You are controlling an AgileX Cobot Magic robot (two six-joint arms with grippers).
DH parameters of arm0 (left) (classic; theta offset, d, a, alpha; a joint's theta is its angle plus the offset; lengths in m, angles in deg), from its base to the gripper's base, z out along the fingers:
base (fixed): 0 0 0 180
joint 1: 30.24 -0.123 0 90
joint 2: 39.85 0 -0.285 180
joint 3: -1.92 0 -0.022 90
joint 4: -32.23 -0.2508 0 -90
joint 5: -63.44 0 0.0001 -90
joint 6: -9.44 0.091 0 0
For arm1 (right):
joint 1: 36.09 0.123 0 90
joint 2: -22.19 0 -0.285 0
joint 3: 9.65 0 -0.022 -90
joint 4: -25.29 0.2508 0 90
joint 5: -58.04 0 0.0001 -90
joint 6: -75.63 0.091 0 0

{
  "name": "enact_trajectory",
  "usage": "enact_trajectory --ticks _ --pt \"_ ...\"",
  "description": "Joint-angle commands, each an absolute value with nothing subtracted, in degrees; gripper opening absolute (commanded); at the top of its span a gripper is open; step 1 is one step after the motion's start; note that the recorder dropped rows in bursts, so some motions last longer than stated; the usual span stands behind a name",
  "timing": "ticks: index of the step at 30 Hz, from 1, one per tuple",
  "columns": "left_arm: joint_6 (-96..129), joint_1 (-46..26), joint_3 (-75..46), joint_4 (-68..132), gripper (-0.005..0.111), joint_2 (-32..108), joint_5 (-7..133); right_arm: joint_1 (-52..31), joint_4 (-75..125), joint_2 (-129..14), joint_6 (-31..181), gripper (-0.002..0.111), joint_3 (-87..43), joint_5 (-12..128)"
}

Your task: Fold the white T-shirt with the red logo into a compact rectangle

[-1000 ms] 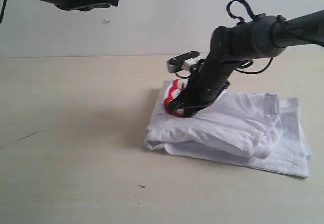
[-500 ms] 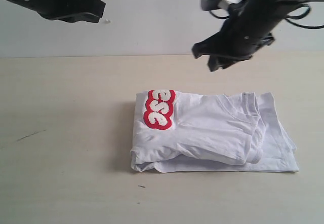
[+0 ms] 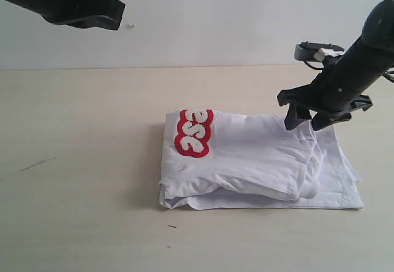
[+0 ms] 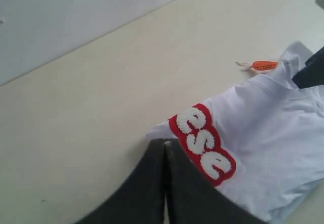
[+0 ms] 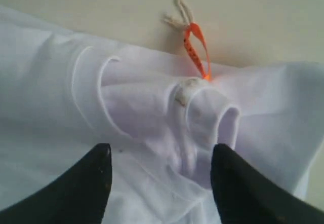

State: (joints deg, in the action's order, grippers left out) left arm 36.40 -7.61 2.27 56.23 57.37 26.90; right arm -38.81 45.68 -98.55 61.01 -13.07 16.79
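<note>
The white T-shirt [image 3: 258, 161] lies folded in layers on the table, and the visible end of the red logo [image 3: 193, 133] faces up on its left part. My right gripper [image 3: 306, 123] hangs open just over the rumpled collar [image 5: 202, 112] at the shirt's far right side, and nothing is between its fingers [image 5: 101, 168]. The orange neck tag [image 5: 195, 46] pokes out past the collar onto the table. My left gripper [image 4: 164, 142] is shut and empty. It is held high at the upper left [image 3: 114, 10], with the red logo [image 4: 202, 143] and the white T-shirt [image 4: 268, 127] below it.
The pale wooden table [image 3: 80, 161] runs around the shirt to a white wall [image 3: 203, 20] at the back. A thin dark mark [image 3: 37, 164] lies on the table at the left, and a small speck [image 3: 172, 226] lies in front of the shirt.
My right gripper let go of the shirt's logo end, rose, swung right and came down over the collar while opening. The shirt settled flat with the logo showing. The left arm shifted slightly.
</note>
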Motion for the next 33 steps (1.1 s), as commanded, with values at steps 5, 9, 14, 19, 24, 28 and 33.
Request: enact_trajectory --ticks 5,9,14,19,24,28,33 --pt "36.0 -7.8 2.2 56.5 0.000 56.9 27.4 -39.1 39.2 -103.5 64.5 0.057 -13.3 24.7" --pt "36.0 -7.8 2.2 56.5 0.000 56.9 27.7 -38.7 45.9 -106.4 59.2 0.057 -12.7 24.3" --pt "36.3 -7.8 2.2 56.2 0.000 56.8 27.7 -38.5 56.5 -106.2 49.5 0.030 -9.2 18.1" --pt "36.3 -7.8 2.2 56.3 0.000 56.7 27.8 -38.5 56.4 -102.7 47.6 0.000 -8.0 14.5" --pt "36.3 -7.8 2.2 56.3 0.000 56.7 27.8 -38.5 53.4 -93.7 48.3 0.000 -8.0 14.0" --pt "36.3 -7.8 2.2 56.3 0.000 56.7 27.6 -38.5 47.2 -92.3 53.1 0.000 -8.0 12.6" --pt "36.3 -7.8 2.2 56.3 0.000 56.7 27.5 -38.5 45.6 -91.9 53.3 0.000 -7.7 11.9"
